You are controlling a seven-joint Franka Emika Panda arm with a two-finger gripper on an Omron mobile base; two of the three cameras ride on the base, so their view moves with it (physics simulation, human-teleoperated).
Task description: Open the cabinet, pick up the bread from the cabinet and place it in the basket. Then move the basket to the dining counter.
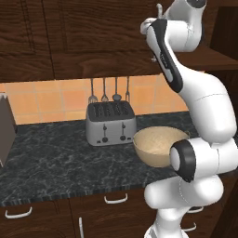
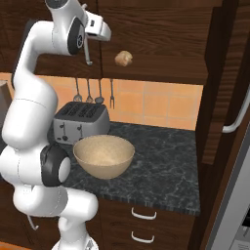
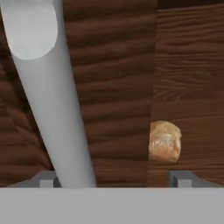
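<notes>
My gripper [image 3: 114, 180] is raised against the dark wood cabinet [image 2: 156, 34]. It is open, and the cabinet's silver bar handle [image 3: 48, 100] stands between the fingertips, close to the left one. In the right base view the hand [image 2: 97, 30] sits at the top of that handle [image 2: 87, 53]. The bread [image 3: 165, 142], a small tan bun, shows just past the door's edge, on the cabinet shelf [image 2: 123, 58]. The basket [image 2: 103, 155] stands empty on the black countertop below, partly behind my arm in the left base view [image 1: 155, 142]. The dining counter is out of view.
A silver four-slot toaster [image 1: 110, 123] stands left of the basket on the black marbled countertop [image 1: 51, 162]. Utensils [image 1: 109, 90] hang on the orange tiled wall. A knife block [image 1: 5, 128] is at far left. Drawers [image 2: 141, 224] lie below, and a tall unit with a curved handle [image 2: 238, 117] is at right.
</notes>
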